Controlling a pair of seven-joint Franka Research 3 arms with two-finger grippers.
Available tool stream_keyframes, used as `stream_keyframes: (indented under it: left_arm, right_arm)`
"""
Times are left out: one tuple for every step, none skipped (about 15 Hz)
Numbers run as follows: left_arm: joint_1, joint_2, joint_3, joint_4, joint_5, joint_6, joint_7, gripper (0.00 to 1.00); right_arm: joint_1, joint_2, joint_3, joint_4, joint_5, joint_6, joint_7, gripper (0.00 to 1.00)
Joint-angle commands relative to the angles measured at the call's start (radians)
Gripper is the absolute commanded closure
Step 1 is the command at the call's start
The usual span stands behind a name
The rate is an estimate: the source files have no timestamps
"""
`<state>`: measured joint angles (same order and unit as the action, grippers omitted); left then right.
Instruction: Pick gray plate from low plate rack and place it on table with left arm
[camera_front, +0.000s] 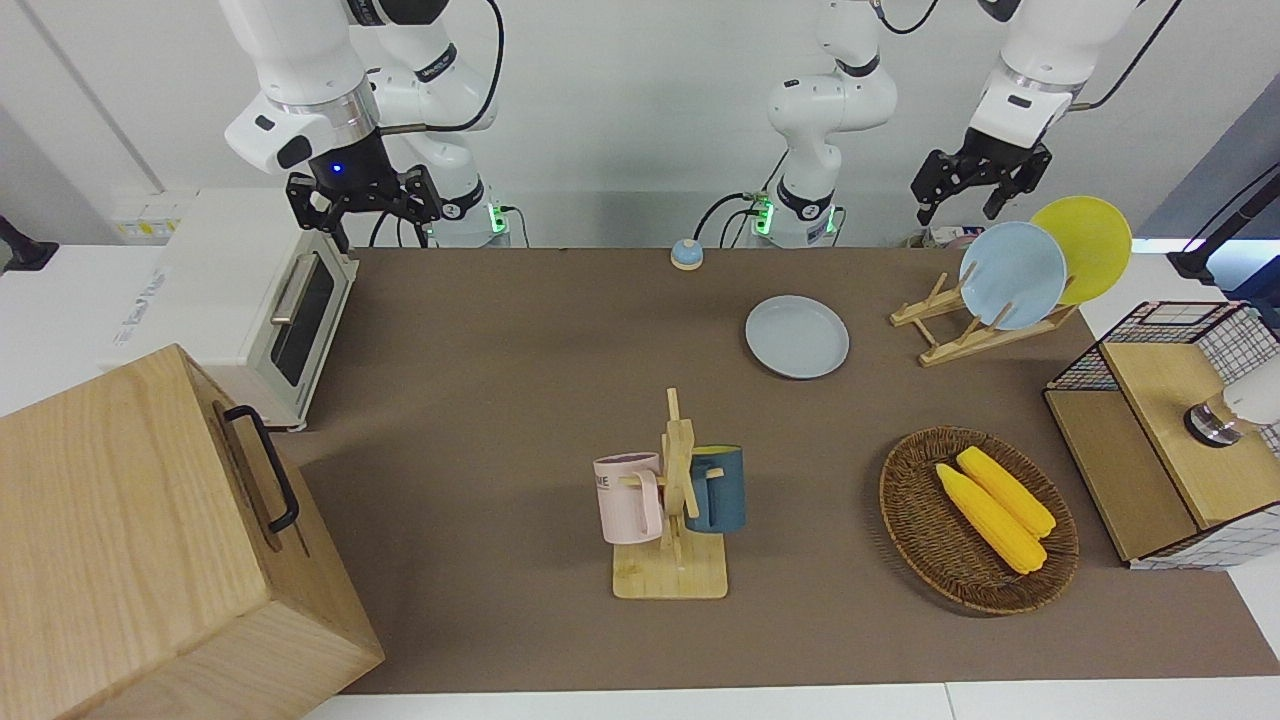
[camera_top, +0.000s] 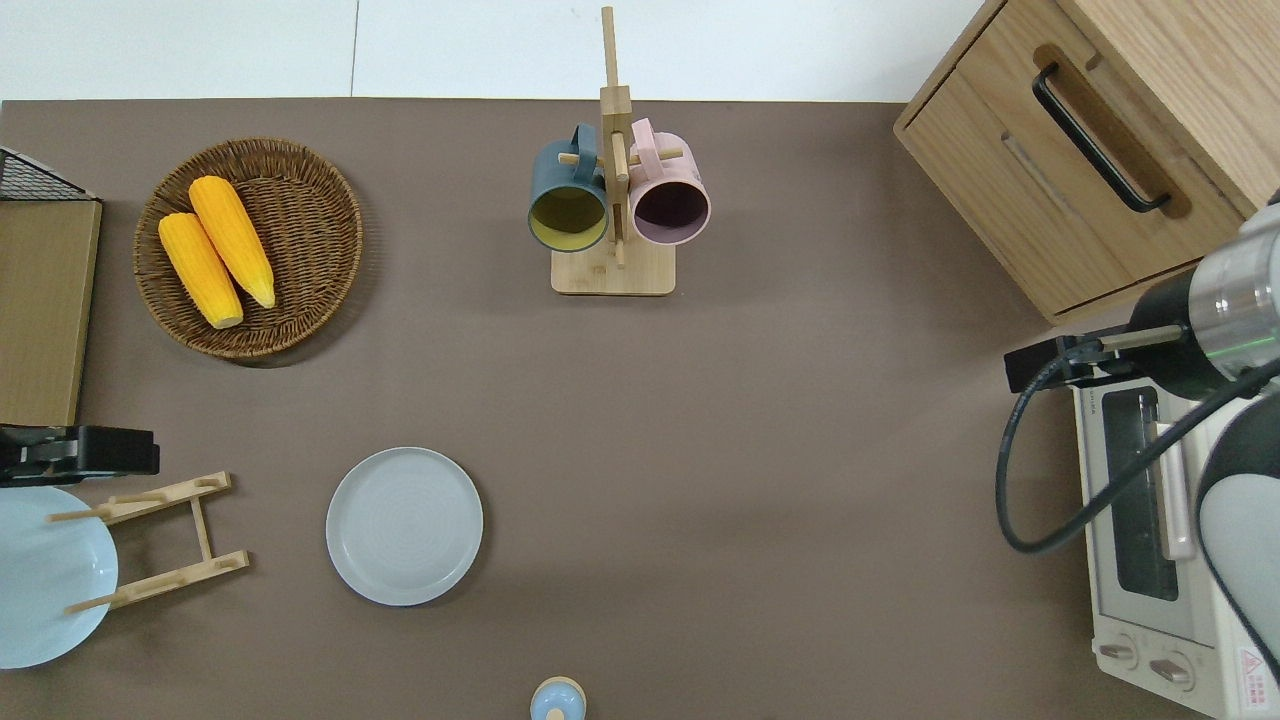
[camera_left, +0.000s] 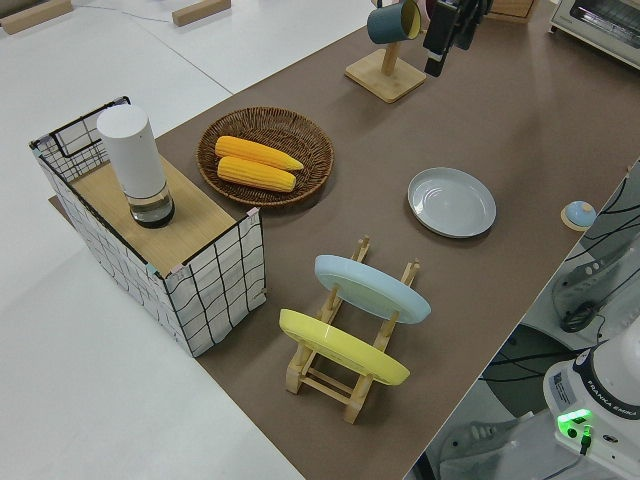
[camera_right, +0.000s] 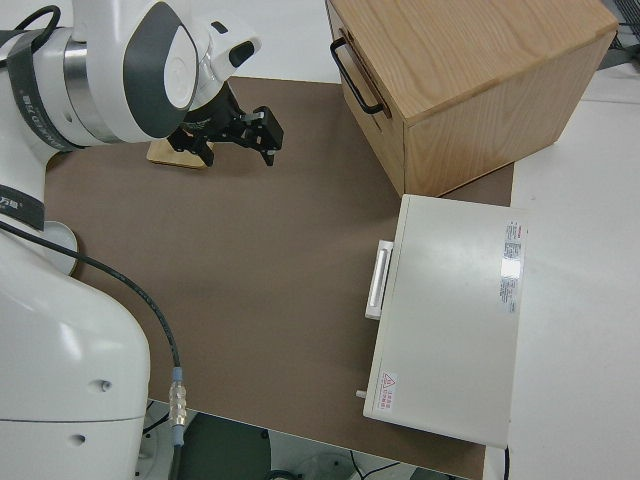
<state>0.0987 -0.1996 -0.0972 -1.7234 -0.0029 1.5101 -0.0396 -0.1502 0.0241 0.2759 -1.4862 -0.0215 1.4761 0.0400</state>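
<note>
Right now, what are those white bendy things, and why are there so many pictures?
They are two robot arms, each ending in a black two-finger gripper. The pictures show one moment from four cameras: one facing the robots, one looking straight down, and one at each side.

On the brown table a gray plate lies flat. Beside it a small wooden rack holds a blue plate and a yellow plate. There are also a mug stand with two mugs, a basket with two corn cobs, a little oven and a wooden cabinet.

Nothing is held. The left gripper hangs open and empty over the table by the rack. The right arm is parked.
</note>
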Motion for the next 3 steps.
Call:
stream_keyframes:
  left_arm:
    - [0.006,0.012,0.004,0.031,0.021,-0.036,0.046,0.01]
    - [0.006,0.014,0.004,0.030,0.020,-0.036,0.044,0.01]
    - [0.007,0.014,0.007,0.030,0.009,-0.037,0.043,0.01]
  right_arm:
    - [-0.019,-0.003,0.017,0.009,-0.002,-0.014,0.012,0.017]
    - [-0.019,-0.001,0.017,0.009,-0.002,-0.014,0.012,0.017]
    - [-0.019,-0.003,0.017,0.009,-0.002,-0.013,0.012,0.017]
